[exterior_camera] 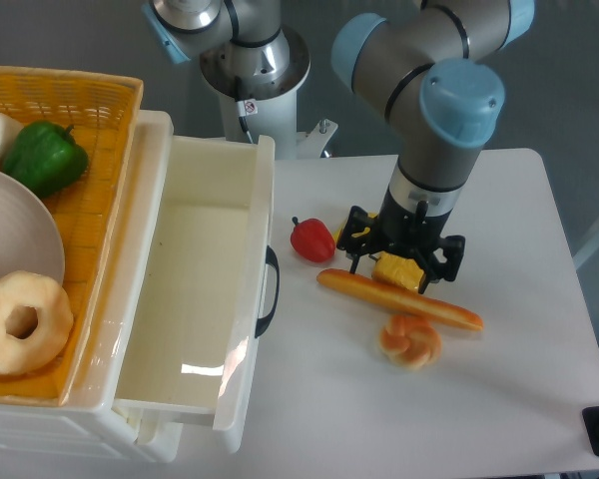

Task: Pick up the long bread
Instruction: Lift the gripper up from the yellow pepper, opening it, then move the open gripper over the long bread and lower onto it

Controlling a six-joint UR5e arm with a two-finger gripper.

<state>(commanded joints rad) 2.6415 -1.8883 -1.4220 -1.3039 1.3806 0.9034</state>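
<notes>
White table (519, 399), robot arm (434, 110) coming down over its middle. Open white drawer (195, 299) at the table's left edge, yellow basket (90, 190) on the cabinet left of it. Long bread (399, 298) lies flat on the table, slanting down to the right, just in front of the gripper (404, 261). Gripper hangs low above a yellow food item (397, 269); jaws open, holding nothing. Knotted bun (410, 341) touching the bread's near side. Red pepper (312, 239) left of the gripper.
</notes>
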